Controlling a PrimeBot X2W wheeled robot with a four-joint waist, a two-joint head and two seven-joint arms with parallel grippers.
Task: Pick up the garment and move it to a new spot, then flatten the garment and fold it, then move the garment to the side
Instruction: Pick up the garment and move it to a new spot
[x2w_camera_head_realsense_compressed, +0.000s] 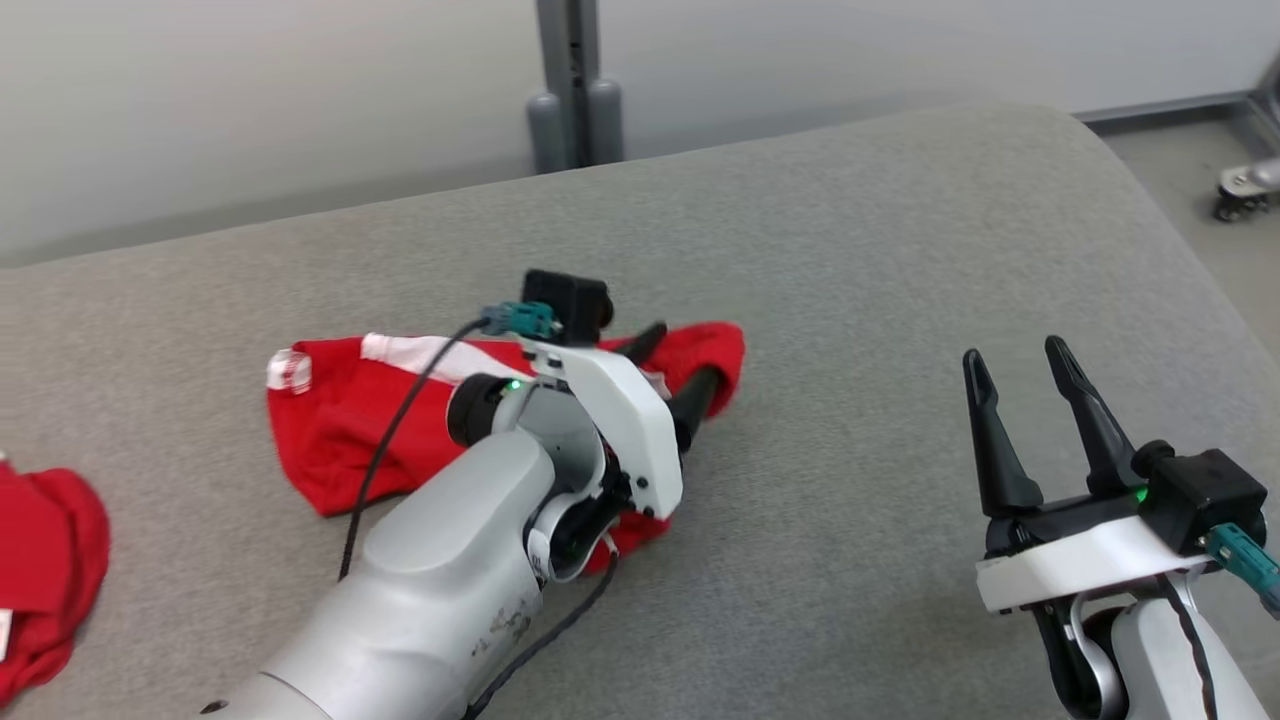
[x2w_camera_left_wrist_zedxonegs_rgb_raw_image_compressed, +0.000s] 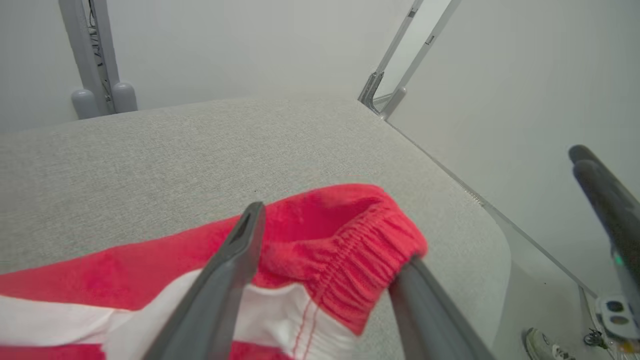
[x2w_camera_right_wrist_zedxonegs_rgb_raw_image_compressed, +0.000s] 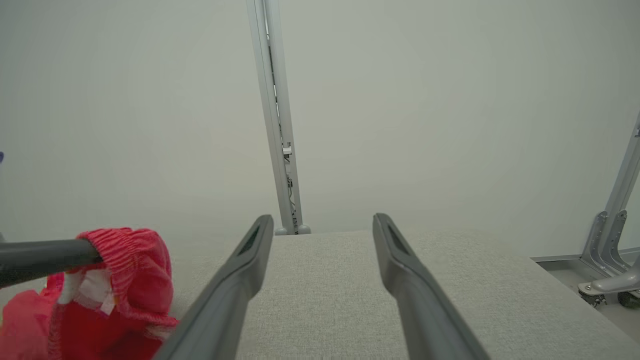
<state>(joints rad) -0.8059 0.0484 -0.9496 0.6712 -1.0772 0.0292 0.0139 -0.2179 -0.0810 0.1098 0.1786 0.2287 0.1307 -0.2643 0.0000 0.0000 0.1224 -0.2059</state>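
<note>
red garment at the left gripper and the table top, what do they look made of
Red garment: soft knit or terry-like cloth, matte, with a gathered elastic hem and white stripes. Table top: looks covered in grey woven fabric, matte, fine weave grain.

Garment (x2w_camera_head_realsense_compressed: 340, 440): soft red knit cloth, gathered elastic hem; surface (x2w_camera_head_realsense_compressed: 850, 250): matt grey woven fabric; left end effector (x2w_camera_left_wrist_zedxonegs_rgb_raw_image_compressed: 332, 234): smooth matt dark plastic.

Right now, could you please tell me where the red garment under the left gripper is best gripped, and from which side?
Probably the gathered elastic waistband at the right end of the garment: it bunches into a raised ridge above the grey cushion. Come from the robot's left, along the cloth, as the open left gripper straddles it.
</note>
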